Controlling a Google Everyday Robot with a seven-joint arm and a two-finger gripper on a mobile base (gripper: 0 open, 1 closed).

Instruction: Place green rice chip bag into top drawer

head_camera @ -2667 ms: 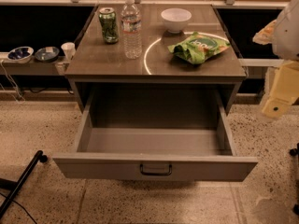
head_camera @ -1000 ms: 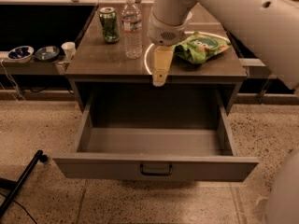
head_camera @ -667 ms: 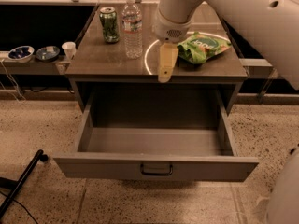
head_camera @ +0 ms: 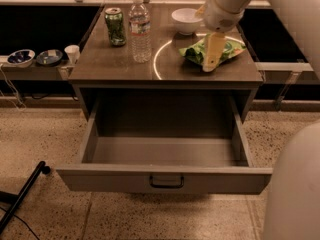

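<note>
The green rice chip bag (head_camera: 194, 53) lies crumpled on the right side of the cabinet top (head_camera: 115, 64). My gripper (head_camera: 212, 54) hangs from the white arm (head_camera: 227, 4) right over the bag's middle and hides part of it. One pale yellow finger (head_camera: 213, 49) shows, pointing down in front of the bag. The top drawer (head_camera: 165, 176) is pulled fully open below the cabinet top. Its inside holds nothing, and a dark handle (head_camera: 166, 182) sits at the centre of its front panel.
A green soda can (head_camera: 115, 26), a clear water bottle (head_camera: 140, 29) and a white bowl (head_camera: 186, 20) stand on the cabinet top. Small bowls (head_camera: 35, 57) and a cup (head_camera: 72, 53) sit on a low shelf at left. A dark bar (head_camera: 22, 196) lies on the floor at lower left.
The arm has swung in from the right edge over the cabinet top, then shifted right from the front middle until the gripper is over the chip bag. The bag and drawer have not moved.
</note>
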